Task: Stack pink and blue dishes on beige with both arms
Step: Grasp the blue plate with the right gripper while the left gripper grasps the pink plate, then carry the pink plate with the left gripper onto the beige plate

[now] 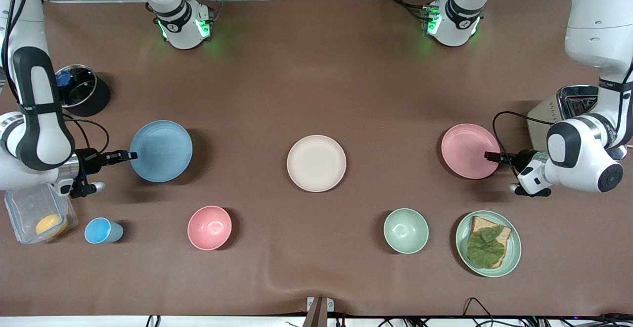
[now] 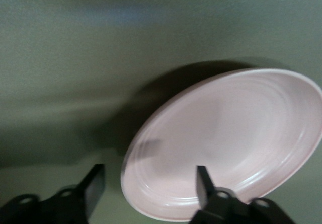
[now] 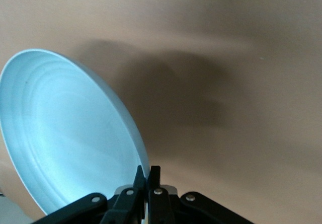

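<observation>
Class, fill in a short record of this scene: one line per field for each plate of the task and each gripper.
blue plate: toward the right arm's end, rim pinched, lifted off the table
pink plate: toward the left arm's end
beige plate: mid-table, bare
right gripper: shut on the blue plate's rim
left gripper: open, straddling the pink plate's rim

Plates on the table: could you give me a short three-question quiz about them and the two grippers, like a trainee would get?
1. True or false: the right gripper is shut on the rim of the blue plate.
2. Fill in: at the rim of the pink plate, the left gripper is ____.
3. Which plate has no gripper at it? A. blue plate B. beige plate C. pink plate

Key: 1 true; 2 open; 3 B.
</observation>
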### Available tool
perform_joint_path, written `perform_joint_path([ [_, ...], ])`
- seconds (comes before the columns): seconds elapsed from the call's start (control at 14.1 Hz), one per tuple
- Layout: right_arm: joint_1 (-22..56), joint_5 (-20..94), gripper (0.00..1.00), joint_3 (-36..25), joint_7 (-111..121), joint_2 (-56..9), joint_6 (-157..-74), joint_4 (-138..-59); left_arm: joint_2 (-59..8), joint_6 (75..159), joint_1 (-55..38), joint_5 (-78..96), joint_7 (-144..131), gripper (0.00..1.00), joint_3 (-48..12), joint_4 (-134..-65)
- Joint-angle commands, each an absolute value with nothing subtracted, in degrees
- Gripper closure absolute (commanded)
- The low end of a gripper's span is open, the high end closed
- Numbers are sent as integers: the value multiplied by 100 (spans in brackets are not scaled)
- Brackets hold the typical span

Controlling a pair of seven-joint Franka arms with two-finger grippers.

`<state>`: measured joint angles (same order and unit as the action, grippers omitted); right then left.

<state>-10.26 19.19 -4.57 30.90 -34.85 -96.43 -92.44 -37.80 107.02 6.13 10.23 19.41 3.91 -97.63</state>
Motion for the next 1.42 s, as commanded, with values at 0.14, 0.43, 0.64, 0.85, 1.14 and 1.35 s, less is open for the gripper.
perform_joint_path([
  [0.14,-897,2004,100,-483,2856,-3472,-9501,-9123,-3929,10767,799,1037,2705,100,325,-9730],
  [0.43,-879,2004,100,-483,2804,-3463,-9492,-9097,-3771,10627,738,1028,2743,100,221,-9572],
  [0.64,-879,2004,100,-483,2804,-3463,-9492,-9088,-3534,9855,703,1046,2602,100,-192,-8915],
  [0.85,-888,2004,100,-483,2804,-3472,-9492,-9088,-3542,9756,686,1379,1603,100,-911,-8534],
  [1.14,-879,2004,100,-483,2804,-3472,-9492,-9088,-3945,10333,-181,1433,-119,100,-1450,-8087],
  [1.35,-879,2004,100,-483,2804,-3472,-9492,-9097,-4078,11474,-1025,1441,-956,100,-1424,-8051],
])
